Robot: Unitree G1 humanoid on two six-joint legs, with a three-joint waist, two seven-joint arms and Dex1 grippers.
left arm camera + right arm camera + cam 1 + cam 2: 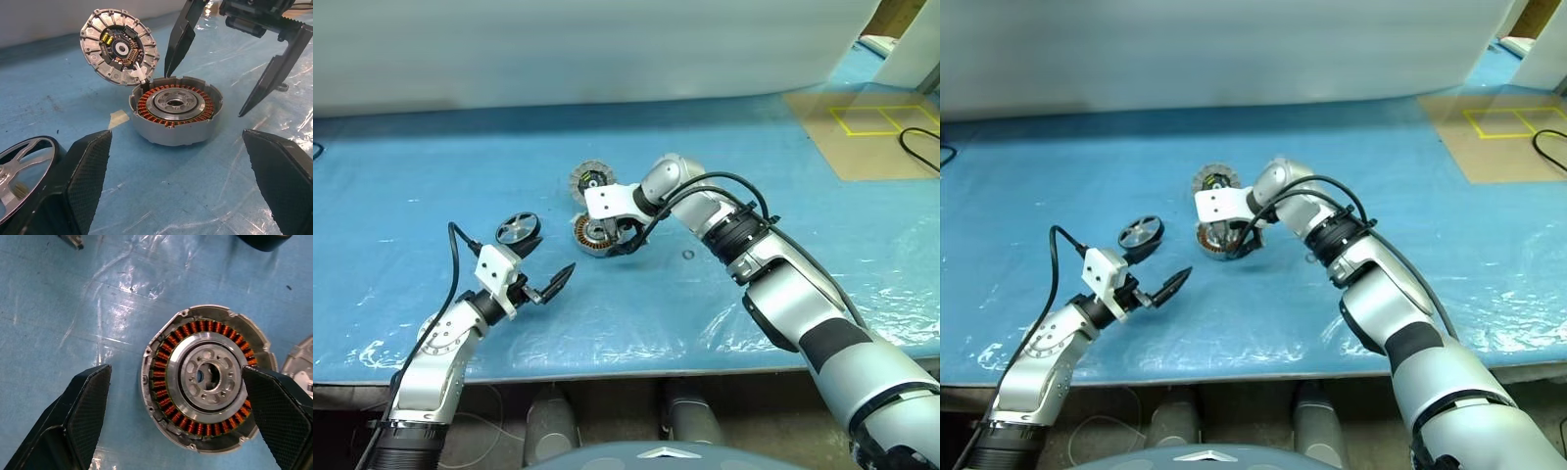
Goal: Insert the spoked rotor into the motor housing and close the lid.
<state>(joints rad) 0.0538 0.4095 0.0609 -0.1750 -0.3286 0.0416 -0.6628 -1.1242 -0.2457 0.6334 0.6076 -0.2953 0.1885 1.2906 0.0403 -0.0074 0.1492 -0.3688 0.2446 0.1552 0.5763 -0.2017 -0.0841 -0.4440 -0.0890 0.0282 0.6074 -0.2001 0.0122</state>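
Observation:
The motor housing (592, 233), a silver case with copper windings and an empty metal hub (208, 373), sits mid-table. The lid (120, 46) leans tilted against its far rim, black-and-yellow face showing. The spoked rotor (518, 229) lies flat on the table to the housing's left. My right gripper (626, 241) hangs open just over the housing, pointing down, one finger (182, 36) by the rim near the lid and the other on the opposite side. My left gripper (555, 282) is open and empty, level, just in front of the rotor and aimed at the housing.
A small metal washer (689, 256) lies right of the housing, and a scrap of tape (117, 118) lies on the blue sheet (431, 186) beside the housing. A tan board (871, 132) with yellow outlines and a black cable (920, 147) are at the back right.

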